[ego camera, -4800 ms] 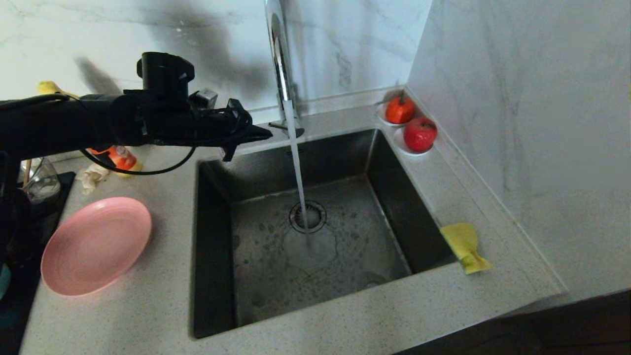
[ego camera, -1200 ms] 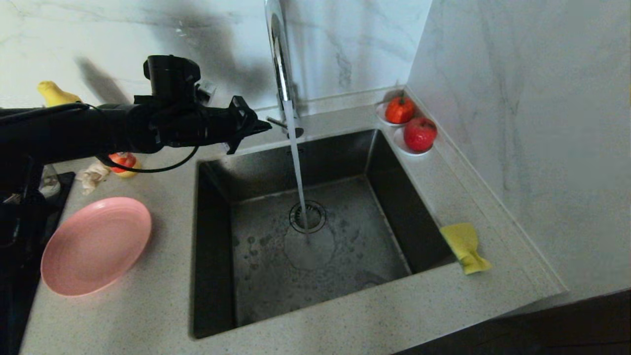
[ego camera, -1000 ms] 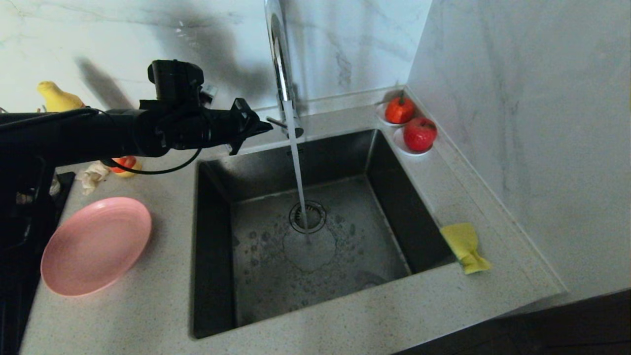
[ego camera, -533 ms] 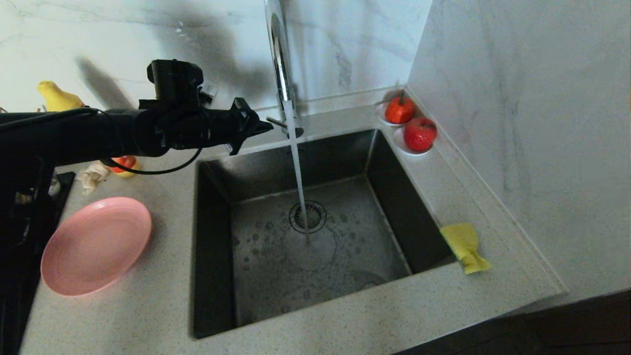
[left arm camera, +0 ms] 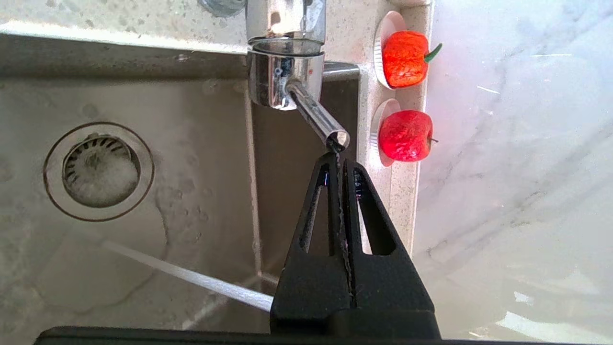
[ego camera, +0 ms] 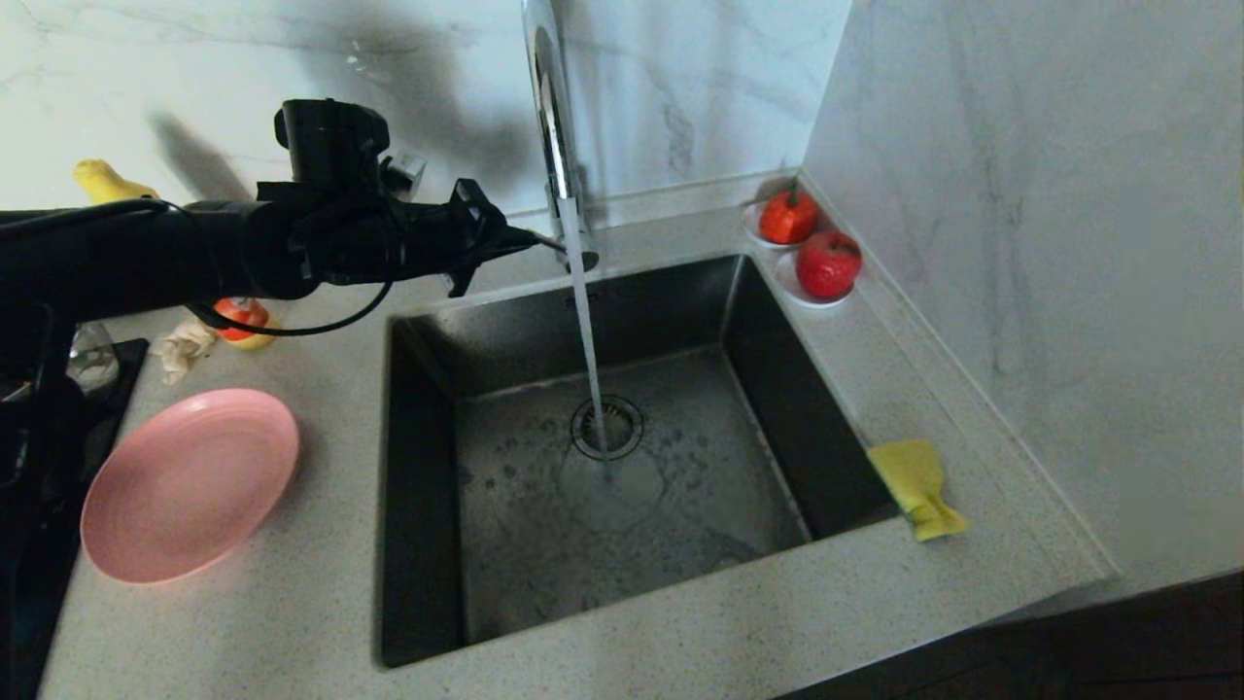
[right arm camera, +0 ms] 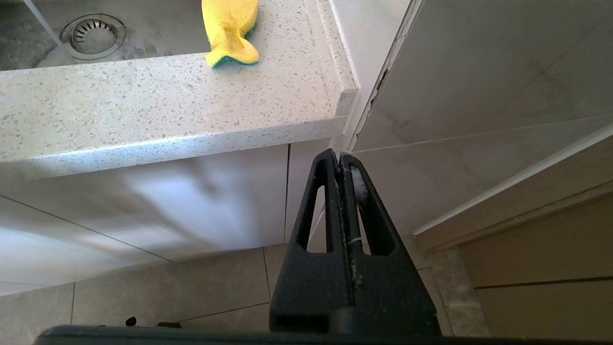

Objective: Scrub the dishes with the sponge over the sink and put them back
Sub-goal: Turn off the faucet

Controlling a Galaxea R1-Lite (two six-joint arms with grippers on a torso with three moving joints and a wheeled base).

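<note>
- One left gripper is reaching out level over the back rim of the one sink, fingers pinched together with nothing between them, the tip sitting right at the end of the faucet lever (looks like touching in the left wrist view, can't swear to it).
- One faucet is running, a single stream of water dropping onto the one drain strainer.
- One pink plate is lying flat on the counter left of the sink, well apart from the gripper.
- One yellow sponge is sitting on the counter at the sink's right edge, its green layer facing down (you can see the green edge in the right wrist view).
- Two red fruits are sitting on two small white saucers in the back right corner.
- One right gripper is hanging above counter level, out past the counter's front edge, fingers clamped together and empty.
- Bowl and chopsticks: not spotting either one.
</note>
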